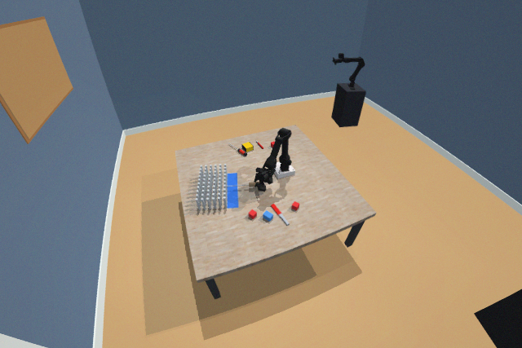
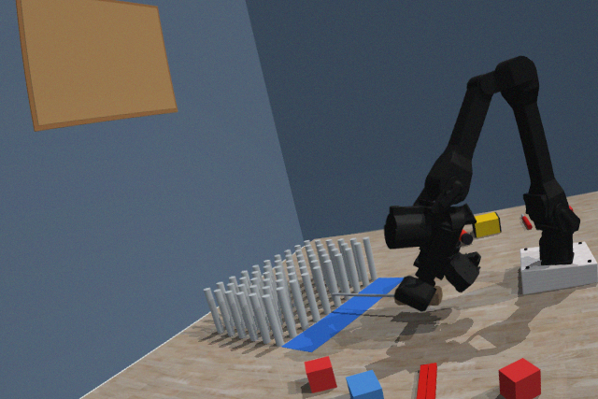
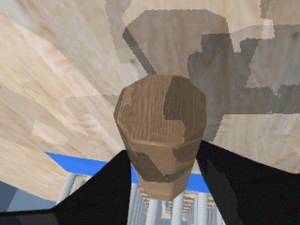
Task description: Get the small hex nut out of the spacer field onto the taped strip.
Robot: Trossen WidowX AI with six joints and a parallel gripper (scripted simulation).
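top: gripper (image 1: 255, 184) clamped on wooden-handled hook tool (image 1: 246, 186), centre frame; spacers (image 1: 210, 188) left of it, blue taped strip (image 1: 232, 196) between.
exterior: rod (image 2: 363, 294) points left across strip toward spacers.
wrist: handle (image 3: 161, 133) fills centre (nut unseen, presumably among spacers).

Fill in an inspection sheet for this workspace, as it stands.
Surface: wooden table, shadowed under the arm.
Job's things: spacers all upright; blue strip in front of them; nut not seen.
Tool: wooden handle with a thin rod reaching over the strip toward the spacers.
Clutter: red cubes, blue cube, yellow block.
Pincer: shut on the handle, low over the table.
Cables: nothing seen.
Surroundings: wall board.
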